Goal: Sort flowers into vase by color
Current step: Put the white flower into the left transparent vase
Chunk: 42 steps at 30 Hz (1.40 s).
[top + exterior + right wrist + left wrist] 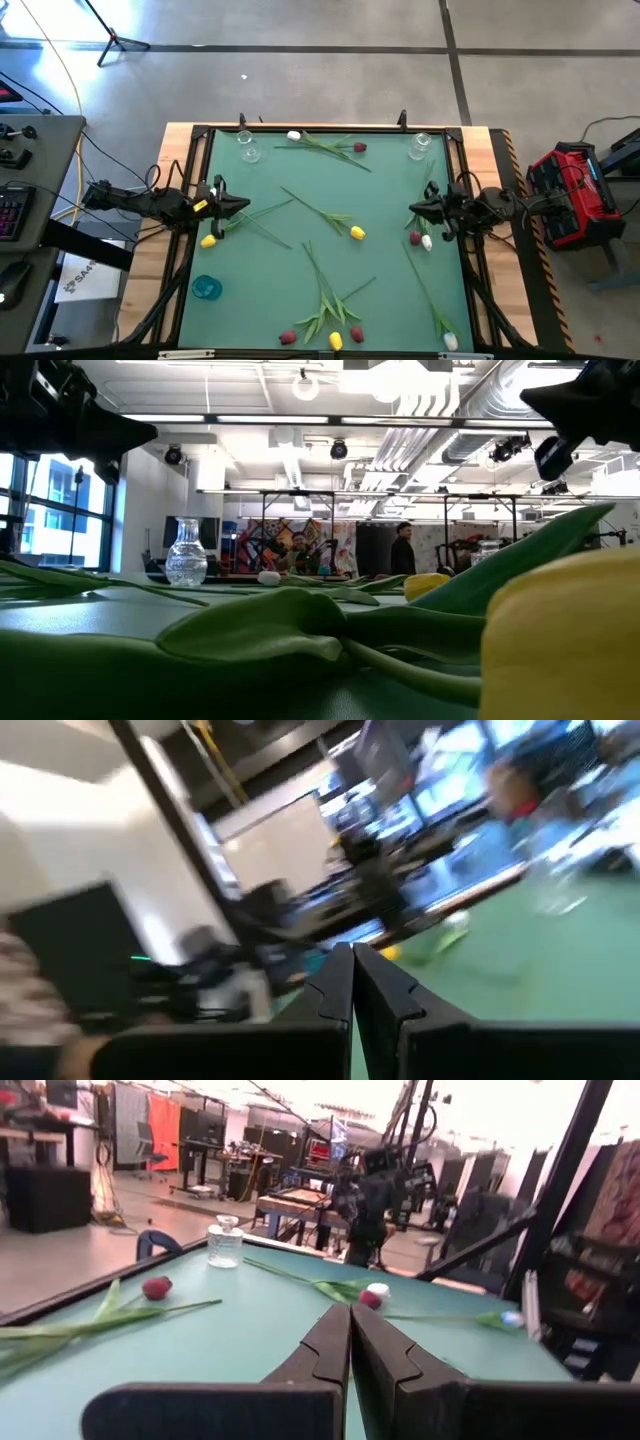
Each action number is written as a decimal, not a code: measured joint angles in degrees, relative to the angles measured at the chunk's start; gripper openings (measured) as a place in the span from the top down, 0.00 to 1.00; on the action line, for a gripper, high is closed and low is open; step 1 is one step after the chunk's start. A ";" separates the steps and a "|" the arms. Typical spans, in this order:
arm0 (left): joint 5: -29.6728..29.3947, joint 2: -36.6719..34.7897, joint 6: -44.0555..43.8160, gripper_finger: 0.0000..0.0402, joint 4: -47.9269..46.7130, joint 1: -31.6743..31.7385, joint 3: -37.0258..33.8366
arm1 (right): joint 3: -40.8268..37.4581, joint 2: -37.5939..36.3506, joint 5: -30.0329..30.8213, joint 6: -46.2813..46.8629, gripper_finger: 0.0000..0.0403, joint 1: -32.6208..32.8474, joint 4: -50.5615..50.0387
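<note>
Both grippers, left (240, 205) and right (415, 210), were shut and empty; a closed descent could shove the nearby tulips (330, 215) aside instead of gripping

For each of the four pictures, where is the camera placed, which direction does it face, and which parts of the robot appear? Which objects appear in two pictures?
High view: above, facing straight down on the green table mat; both dark arms show, left gripper and right gripper shut.
Low view: at mat height, facing level into the room; arm parts hang in both upper corners.
Left wrist view: on the left arm, facing across the mat; its shut fingers show.
Right wrist view: on the right arm; its shut fingers show, the rest is blurred.
Shared: the clear glass vase shows in the high and low views.
</note>
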 joint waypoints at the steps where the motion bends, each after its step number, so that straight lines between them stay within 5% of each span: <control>1: -0.01 0.02 -0.21 1.00 0.30 0.00 0.00 | -0.31 0.00 -1.49 1.42 1.00 0.00 0.18; 5: -0.01 0.00 -0.18 1.00 0.82 0.00 0.02 | -0.82 0.04 -2.89 7.09 1.00 0.00 -1.20; 13: 2.17 0.02 -0.17 1.00 -0.52 -0.02 0.00 | -0.84 0.05 14.83 14.84 1.00 0.00 -2.99; 18: 5.70 0.02 -0.17 1.00 -0.81 -0.02 0.00 | -0.83 0.76 24.64 8.22 1.00 -0.70 -3.35; 25: 8.52 0.60 1.45 1.00 -1.08 -0.02 0.00 | -0.78 5.09 14.90 6.70 1.00 -1.40 1.63; 31: 3.73 3.78 2.47 0.94 -0.80 0.02 0.00 | 4.12 12.34 13.75 2.96 1.00 -2.20 3.93; 42: -4.19 12.77 -0.50 0.82 0.59 0.02 0.00 | 25.12 39.71 14.06 -9.81 0.84 -10.06 -12.52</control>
